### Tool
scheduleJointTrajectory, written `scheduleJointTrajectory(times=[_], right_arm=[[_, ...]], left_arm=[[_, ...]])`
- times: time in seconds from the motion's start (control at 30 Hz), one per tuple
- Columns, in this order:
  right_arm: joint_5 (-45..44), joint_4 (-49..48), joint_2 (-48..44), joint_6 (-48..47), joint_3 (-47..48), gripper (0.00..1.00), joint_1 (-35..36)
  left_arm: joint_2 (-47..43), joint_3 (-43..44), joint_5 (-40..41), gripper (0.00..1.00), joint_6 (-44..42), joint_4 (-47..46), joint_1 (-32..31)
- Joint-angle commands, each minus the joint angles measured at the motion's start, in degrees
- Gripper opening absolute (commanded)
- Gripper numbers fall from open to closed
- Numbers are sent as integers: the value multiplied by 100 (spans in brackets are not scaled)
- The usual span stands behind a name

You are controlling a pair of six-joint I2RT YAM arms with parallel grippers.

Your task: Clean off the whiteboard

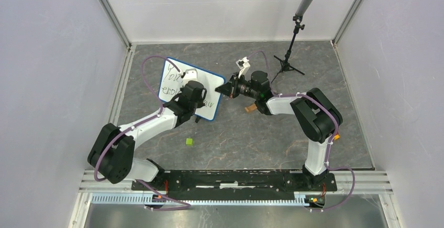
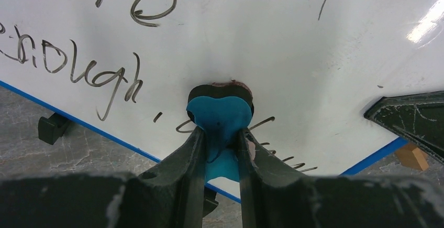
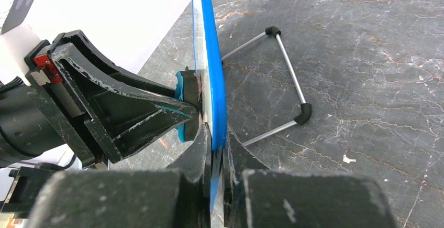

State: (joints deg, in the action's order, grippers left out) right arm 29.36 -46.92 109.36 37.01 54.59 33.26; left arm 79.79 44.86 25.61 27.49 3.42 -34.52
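Observation:
The whiteboard (image 1: 175, 76) has a blue frame and black handwriting and stands tilted at the back left of the table. My left gripper (image 1: 195, 94) is shut on a blue eraser (image 2: 220, 114), which is pressed flat against the board's face (image 2: 272, 34) near its lower edge, over some writing. My right gripper (image 1: 224, 89) is shut on the board's right blue edge (image 3: 215, 81), one finger on each side. In the right wrist view the eraser (image 3: 183, 94) and the left gripper (image 3: 120, 110) lie against the board's front, and its wire stand (image 3: 290, 76) is behind it.
A microphone on a black tripod (image 1: 298, 18) stands at the back right. A small green cube (image 1: 189, 141) lies on the table in front of the board. A small brown block (image 1: 251, 108) lies under the right arm. Enclosure walls ring the table.

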Motion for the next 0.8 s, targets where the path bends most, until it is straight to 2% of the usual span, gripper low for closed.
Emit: scheduleJointTrajectory(times=[0.0,0.17,0.23,0.53,0.77], right_arm=[[111,-501,-6,-627,-52,0,103],[157,-616,-9,-543,-106,0,66],[170,-635,-7,-529,-115,0,58],[236,-727,15,-455,-140,0,32],[250,-795,30,-413,-168,0,6]], left_arm=[[50,-100,-345,15,408,-164,-51],[-307,-424,-334,13,584,42,557],[-310,-464,-548,18,535,38,767],[-282,-370,-524,20,602,138,955],[-514,-566,-958,19,785,47,1574]])
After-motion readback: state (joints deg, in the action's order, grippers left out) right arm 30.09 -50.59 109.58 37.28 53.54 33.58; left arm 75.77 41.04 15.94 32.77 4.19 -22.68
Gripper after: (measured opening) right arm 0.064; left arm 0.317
